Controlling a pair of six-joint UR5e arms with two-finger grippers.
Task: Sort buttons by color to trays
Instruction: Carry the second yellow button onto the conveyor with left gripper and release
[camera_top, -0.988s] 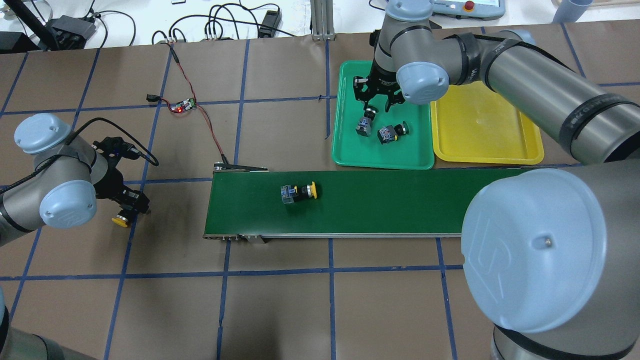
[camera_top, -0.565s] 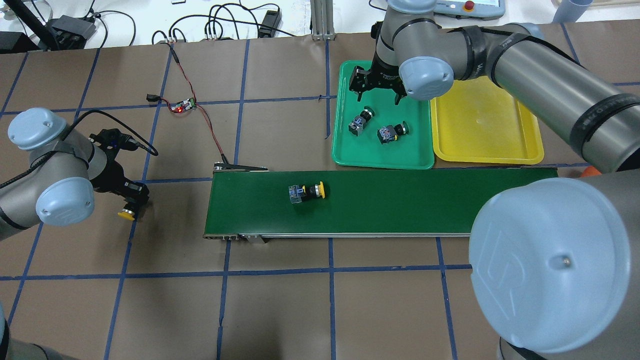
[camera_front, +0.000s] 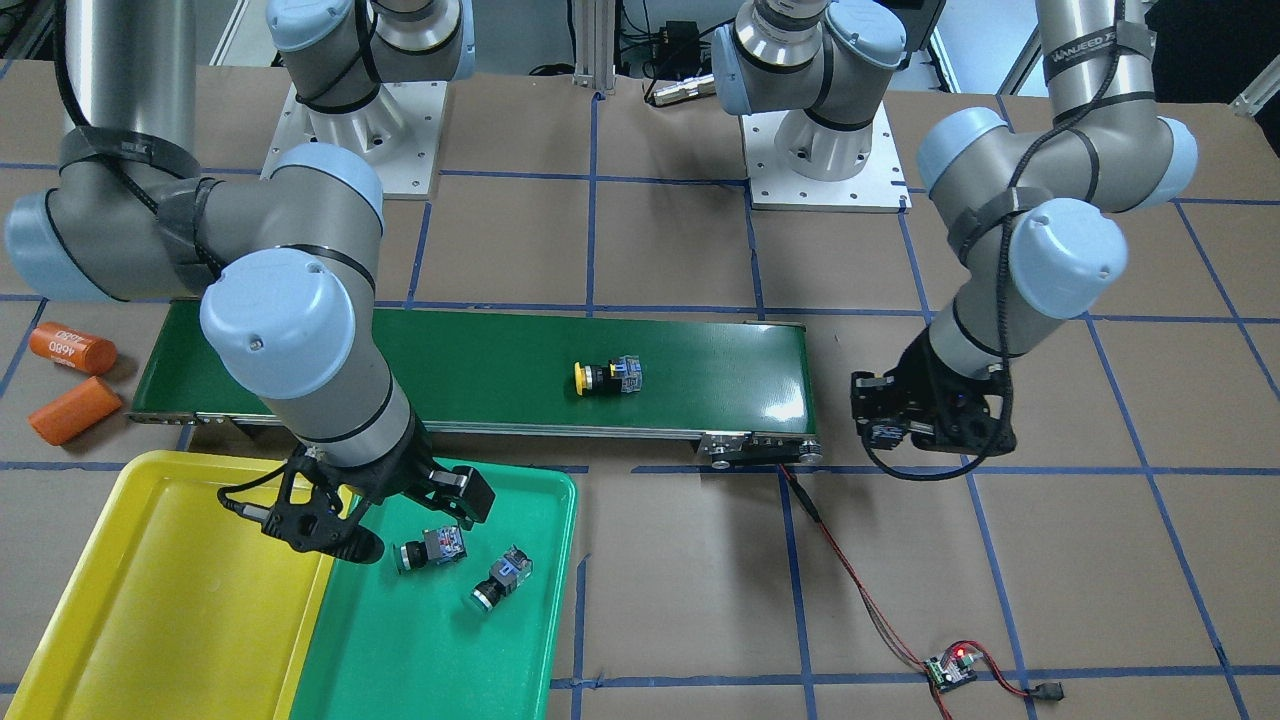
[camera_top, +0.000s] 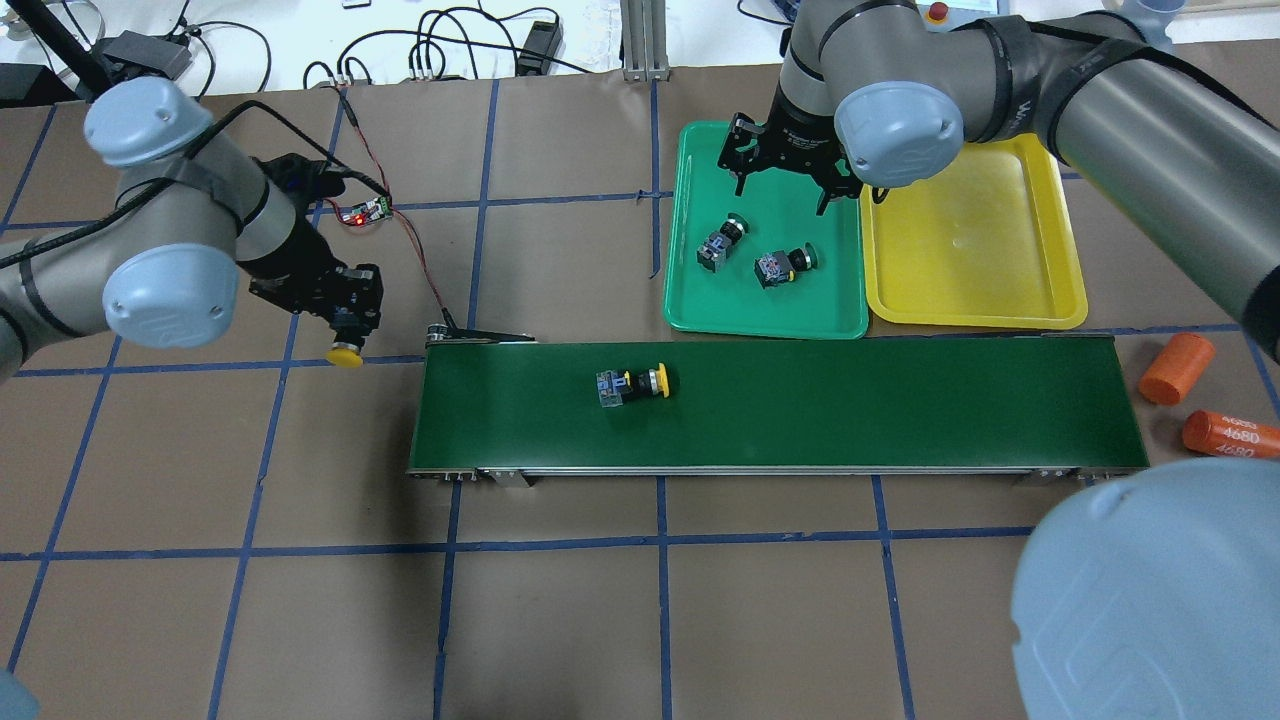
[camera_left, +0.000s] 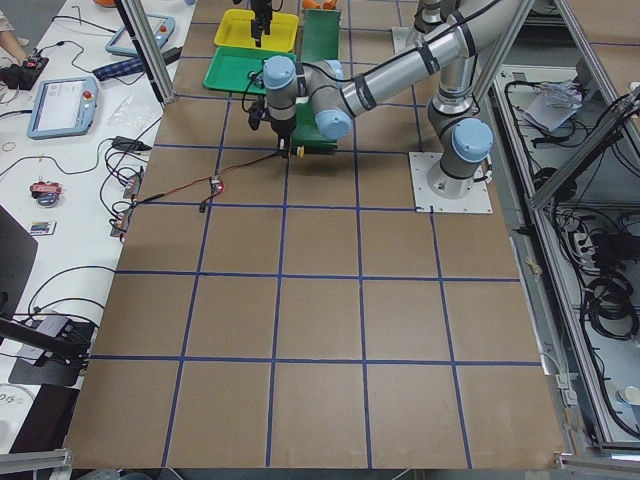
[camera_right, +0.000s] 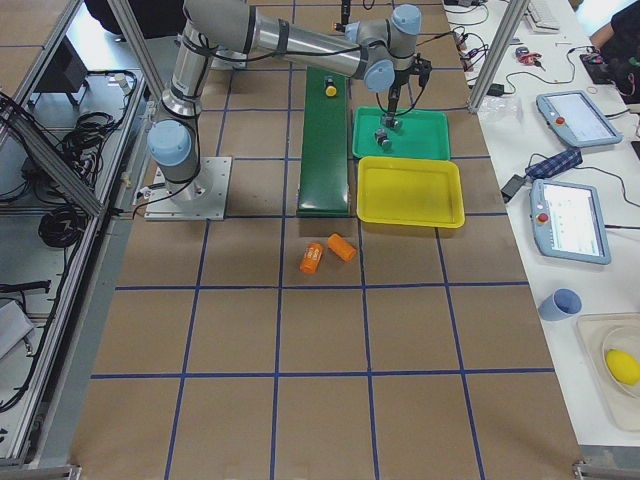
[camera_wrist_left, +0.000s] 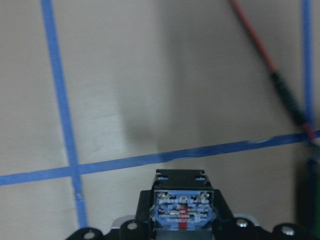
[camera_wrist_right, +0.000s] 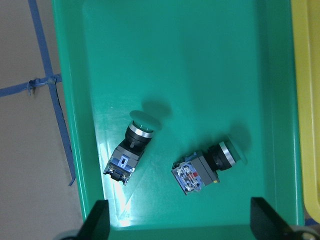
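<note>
My left gripper (camera_top: 345, 328) is shut on a yellow-capped button (camera_top: 344, 356), held above the table just left of the conveyor's end; its blue-and-black body shows between the fingers in the left wrist view (camera_wrist_left: 182, 210). A second yellow button (camera_top: 633, 384) lies on its side on the belt. Two green-capped buttons (camera_top: 720, 243) (camera_top: 783, 265) lie in the green tray (camera_top: 700, 310). My right gripper (camera_top: 785, 190) hangs open and empty over that tray's far part; the right wrist view shows both buttons (camera_wrist_right: 132, 147) (camera_wrist_right: 207, 165) below it. The yellow tray (camera_top: 970, 290) holds nothing.
The long dark-green conveyor belt (camera_top: 850, 410) runs across the middle, in front of the trays. Two orange cylinders (camera_top: 1177, 367) (camera_top: 1230, 435) lie past its right end. A small circuit board with a red light (camera_top: 365, 211) and its red wire lie beyond my left gripper.
My right gripper let go of a green button in the green tray, rose and shifted right. My left arm carried its yellow button forward and toward the conveyor's left end. The belt's yellow button drifted right.
</note>
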